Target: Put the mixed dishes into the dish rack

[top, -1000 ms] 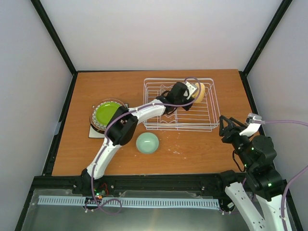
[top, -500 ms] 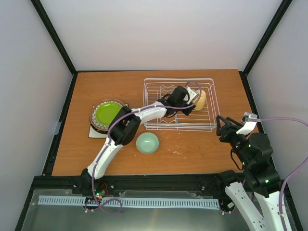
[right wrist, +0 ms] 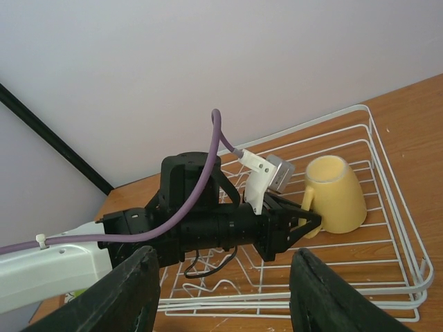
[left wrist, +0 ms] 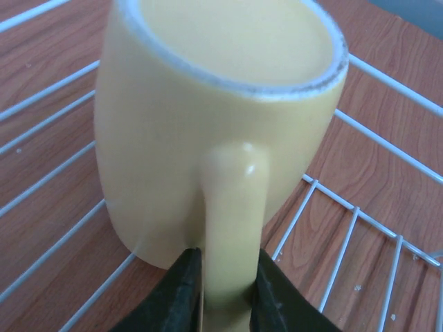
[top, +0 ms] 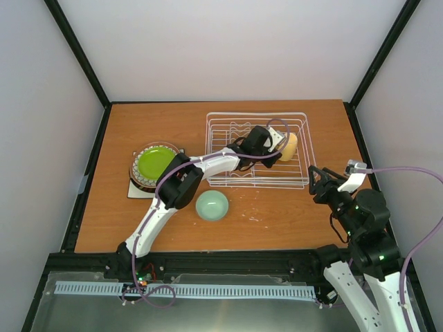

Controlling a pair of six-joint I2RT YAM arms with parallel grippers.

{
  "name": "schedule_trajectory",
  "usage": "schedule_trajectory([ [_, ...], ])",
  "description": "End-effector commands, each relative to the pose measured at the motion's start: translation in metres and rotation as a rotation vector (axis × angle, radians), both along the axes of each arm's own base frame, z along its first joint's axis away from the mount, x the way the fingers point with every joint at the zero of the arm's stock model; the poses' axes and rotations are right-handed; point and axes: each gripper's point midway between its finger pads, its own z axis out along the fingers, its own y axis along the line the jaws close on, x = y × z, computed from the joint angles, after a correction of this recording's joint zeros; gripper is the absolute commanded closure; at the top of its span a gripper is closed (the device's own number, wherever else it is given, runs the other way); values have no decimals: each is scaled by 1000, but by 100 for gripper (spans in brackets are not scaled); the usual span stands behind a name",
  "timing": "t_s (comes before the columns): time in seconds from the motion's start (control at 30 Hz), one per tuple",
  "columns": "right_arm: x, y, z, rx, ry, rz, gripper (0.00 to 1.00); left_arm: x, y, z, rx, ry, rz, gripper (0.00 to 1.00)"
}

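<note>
My left gripper [top: 277, 144] reaches into the white wire dish rack [top: 257, 181] and is shut on the handle of the yellow mug [top: 289, 146]. In the left wrist view the black fingers [left wrist: 183, 290] pinch the handle, and the mug [left wrist: 208, 117] sits against the rack wires [left wrist: 387, 228]. In the right wrist view the mug [right wrist: 339, 197] stands wider end down at the rack's right end. A mint-green bowl [top: 212, 205] sits on the table. A lime-green plate [top: 154, 162] tops a plate stack on the left. My right gripper [top: 324, 181] is open and empty by the rack's front right corner.
The plates under the lime-green one show only their rims; a white square plate [top: 136, 190] is the lowest. The rack's wavy dividers [top: 239, 128] stand at its left half. My left arm [top: 208, 163] crosses the rack's front left edge. The right wrist view looks at the left gripper [right wrist: 304, 225].
My left gripper has moved the mug a little nearer and lower in the rack. My right arm has shifted slightly left toward the rack.
</note>
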Motion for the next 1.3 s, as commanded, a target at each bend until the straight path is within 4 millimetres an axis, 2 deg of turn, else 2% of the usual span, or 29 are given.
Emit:
schedule_trajectory([
  [0.0,4,4,-1,8,-3,16,48,9,-5,46,-80,-68,13,77],
  [0.27,5,6,-4,10,4,25,48,10,-1,45,-63,-63,28,58],
  [0.43,6,7,-6,8,6,29,48,10,4,58,-68,-67,53,48],
  [0.53,5,6,-4,10,2,27,48,7,10,78,-80,-86,69,41],
  [0.6,4,5,-2,6,-3,24,48,5,17,99,-97,-112,89,22],
  [0.67,2,3,1,-5,-7,17,48,5,28,121,-97,-153,134,15],
  [0.77,-2,-2,8,-39,-20,-1,48,3,49,158,-98,-204,207,9],
  [0.9,-6,-6,16,-97,-25,-8,48,-10,81,220,-145,-278,277,1],
  [0.93,-5,-3,16,-124,-16,11,48,-18,93,244,-169,-303,290,0],
  [1.0,-5,10,14,-165,28,94,55,-30,114,277,-192,-336,323,0],
  [1.03,-4,20,7,-178,83,159,59,-35,125,293,-202,-353,345,0],
  [1.17,-11,53,-28,-158,303,369,64,-56,187,326,-156,-339,486,0],
  [1.27,-24,57,-48,-146,400,410,65,-67,250,325,-101,-265,646,0],
])
